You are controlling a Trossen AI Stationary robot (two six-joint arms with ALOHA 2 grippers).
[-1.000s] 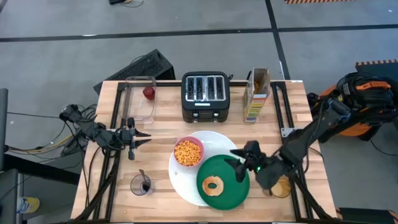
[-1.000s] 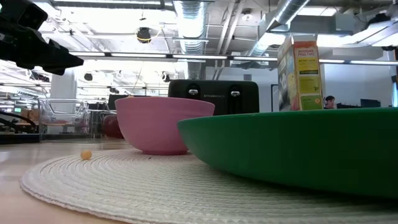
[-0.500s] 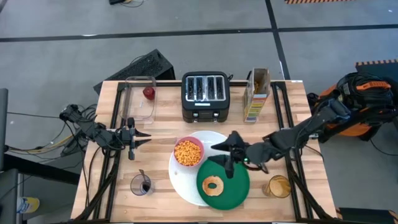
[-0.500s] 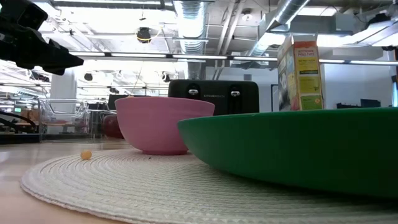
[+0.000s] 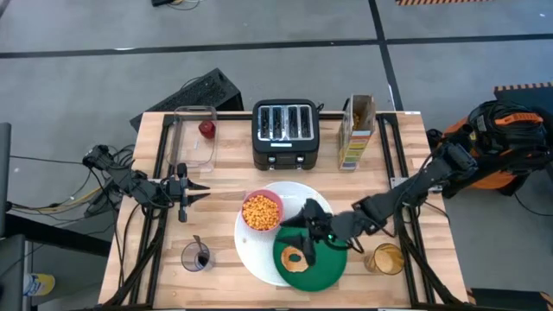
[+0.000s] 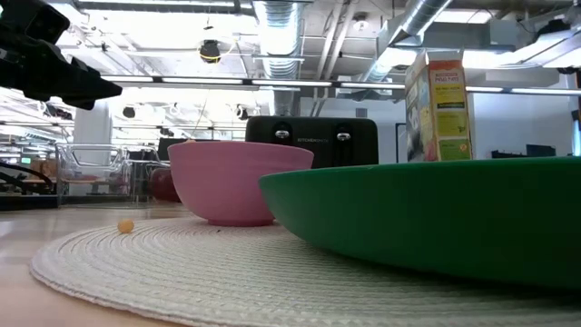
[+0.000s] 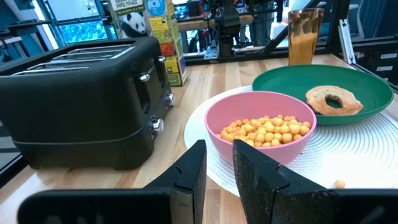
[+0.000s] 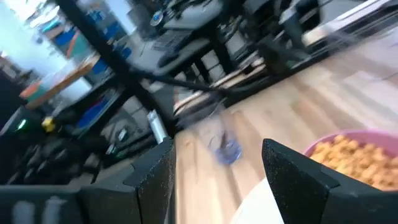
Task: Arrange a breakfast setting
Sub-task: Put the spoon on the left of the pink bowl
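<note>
Since a second ago the right tool [image 5: 304, 235] has swung a little leftward over the smaller green plate [image 5: 333, 267]. It now hangs with its fingers spread apart and holding nothing, above the plate's 11 o'clock rim. The ring bagel [image 5: 294, 257] lies flat on the green plate, just at the tool's 6 o'clock; being round, it has no long axis and its hole faces up. The green plate overlaps the 5 o'clock part of the big white round placemat [image 5: 259, 259], which carries the pink bowl [image 5: 261, 212] of orange cereal [image 5: 259, 211] at its 10 o'clock. The left tool [image 5: 197, 192] waits at the tabletop's 9 o'clock side, fingers nearly together and empty.
</note>
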